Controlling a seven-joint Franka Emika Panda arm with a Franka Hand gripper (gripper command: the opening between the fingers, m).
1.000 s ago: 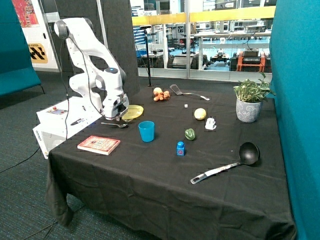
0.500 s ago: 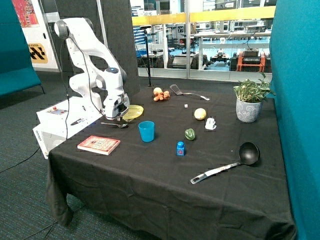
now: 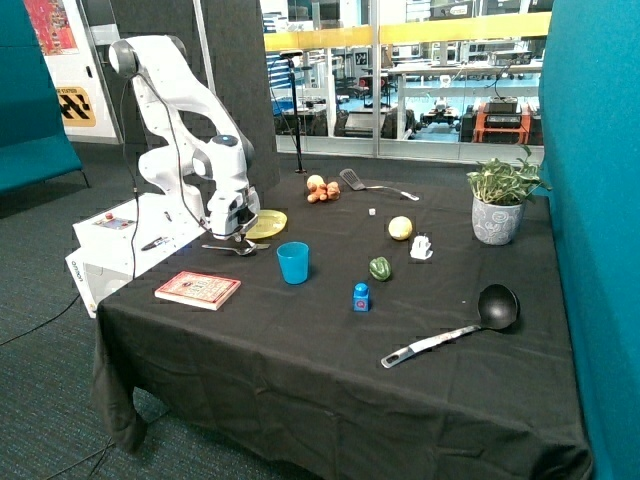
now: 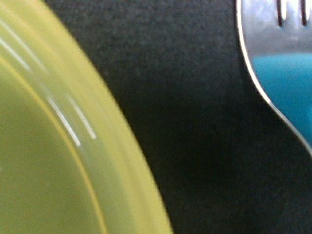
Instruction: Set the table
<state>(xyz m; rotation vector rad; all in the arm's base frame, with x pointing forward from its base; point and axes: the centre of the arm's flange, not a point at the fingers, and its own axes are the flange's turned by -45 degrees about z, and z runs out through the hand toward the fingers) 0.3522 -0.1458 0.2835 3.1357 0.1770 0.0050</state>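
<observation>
Black cloth covers the table [image 3: 330, 380], which fills the middle of the scene beside a teal wall on the right. At its far left corner the white Franka arm bends down, its gripper [image 3: 232, 232] low over the cloth at the near edge of a yellow plate [image 3: 267, 224]; whether the jaws are released or clenched cannot be told. A spoon [image 3: 231, 249] lies just beside the gripper on the near side. The wrist view shows the plate's rim [image 4: 73, 141], bare black cloth and the tines of a fork [image 4: 265, 53] reflecting blue. A blue cup [image 3: 293, 262] stands upright to the right of the spoon, and a red book [image 3: 198, 289] lies near the left edge. Further right sit a small blue bottle [image 3: 361, 296], a green pepper [image 3: 380, 268], a lemon [image 3: 400, 228] and a black ladle [image 3: 455, 328]. A potted plant [image 3: 499, 200] stands at the far right, a spatula [image 3: 372, 184] at the far edge
</observation>
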